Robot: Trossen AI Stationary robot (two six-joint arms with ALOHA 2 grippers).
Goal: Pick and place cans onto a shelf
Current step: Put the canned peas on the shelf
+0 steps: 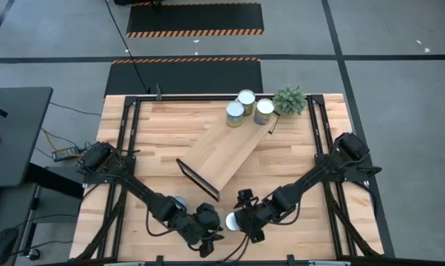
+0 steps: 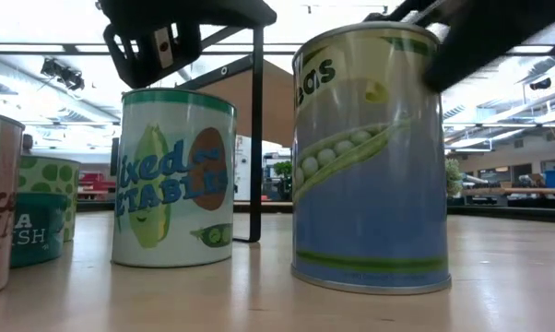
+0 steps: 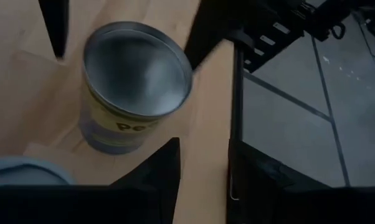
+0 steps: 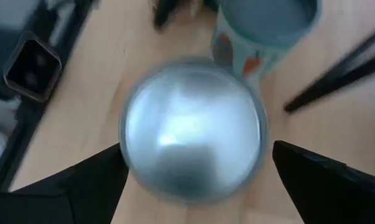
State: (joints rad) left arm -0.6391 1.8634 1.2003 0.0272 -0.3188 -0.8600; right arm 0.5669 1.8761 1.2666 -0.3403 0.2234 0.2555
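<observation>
A peas can (image 2: 370, 157) with a plain metal top (image 4: 194, 146) stands upright on the table near its near edge (image 1: 232, 221). My right gripper (image 4: 197, 155) is open and reaches down over it, one finger on each side (image 1: 236, 222). A mixed-vegetables can (image 2: 171, 180) stands just to its left (image 1: 179, 202). My left gripper (image 1: 206, 235) hovers open and empty beside the peas can (image 3: 134, 81). The light-wood shelf (image 1: 226, 155) lies slantwise mid-table. Three cans (image 1: 246, 107) stand at its far end. My right gripper's fingers (image 4: 97, 177) stand on either side of the peas can's upper wall, coming from above. I cannot tell whether they touch it. The can stands upright on the table.
A small green plant (image 1: 290, 100) stands at the far edge beside the three cans. Three more cans (image 2: 19, 217) show at the low view's left. The shelf's dark leg (image 2: 256, 138) stands behind the near cans. The table's dark frame rail (image 3: 235, 112) runs close by.
</observation>
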